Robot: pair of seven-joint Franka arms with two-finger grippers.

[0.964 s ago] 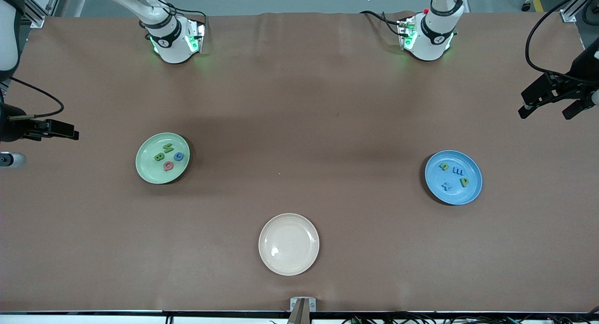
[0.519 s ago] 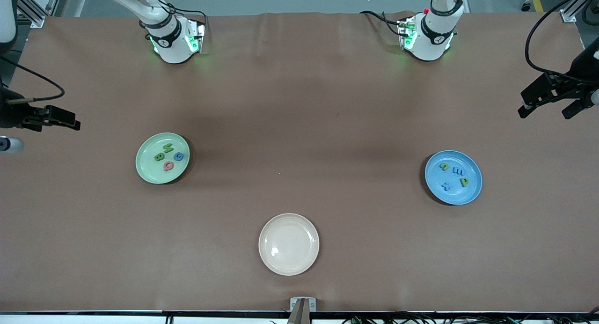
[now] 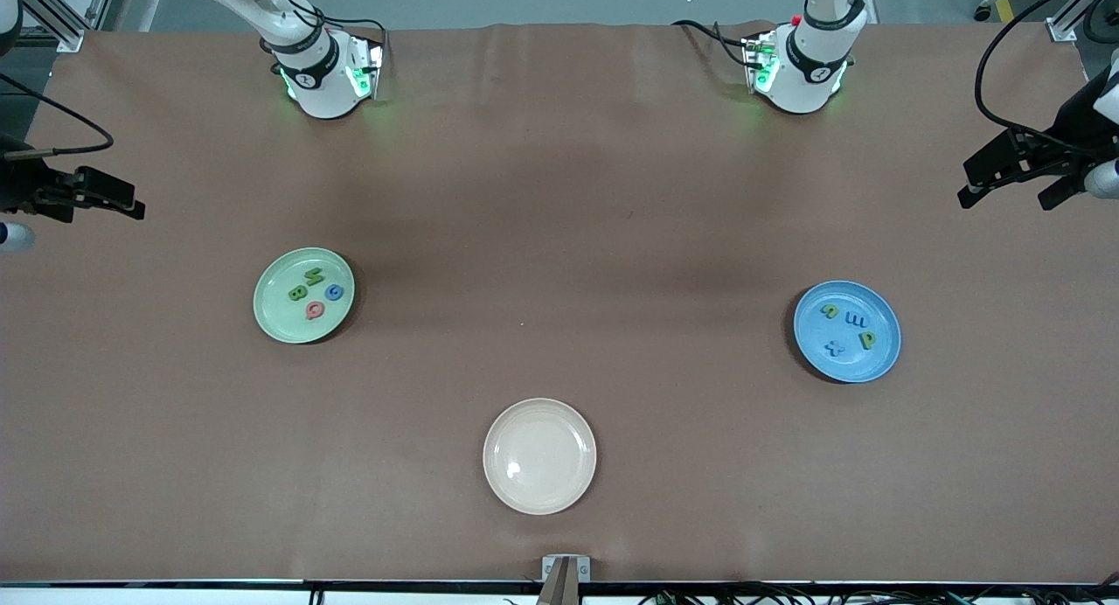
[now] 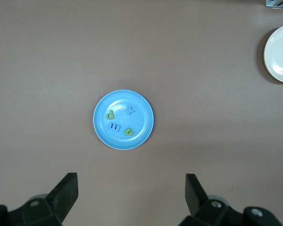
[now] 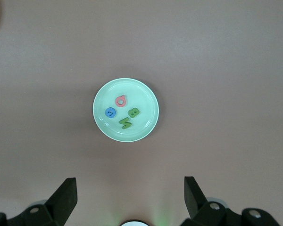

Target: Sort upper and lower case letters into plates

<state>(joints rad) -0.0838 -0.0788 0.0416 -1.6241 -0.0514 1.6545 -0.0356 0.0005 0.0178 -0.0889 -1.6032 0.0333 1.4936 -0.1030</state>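
The light green plate (image 3: 278,316) lies toward the right arm's end of the table. It holds a green N (image 3: 315,277), a green B (image 3: 296,293), a blue G (image 3: 334,291) and a red Q (image 3: 315,309). The blue plate (image 3: 852,366) lies toward the left arm's end with a green n (image 3: 830,310), a blue E-like letter (image 3: 858,319), a green p (image 3: 866,339) and a blue x (image 3: 835,348). My right gripper (image 5: 129,180) hangs open and empty high above the green plate (image 5: 144,98). My left gripper (image 4: 132,178) hangs open and empty high above the blue plate (image 4: 142,117).
A cream-white plate (image 3: 539,455) with nothing in it lies between the two plates, nearer the front camera, and shows too in the left wrist view (image 4: 279,54). The arm bases (image 3: 323,80) (image 3: 800,72) stand along the table's edge farthest from that camera.
Both grippers have shifted toward the bases' edge of the table, the right one more than the left. Both stayed open. Plates and letters have not moved.
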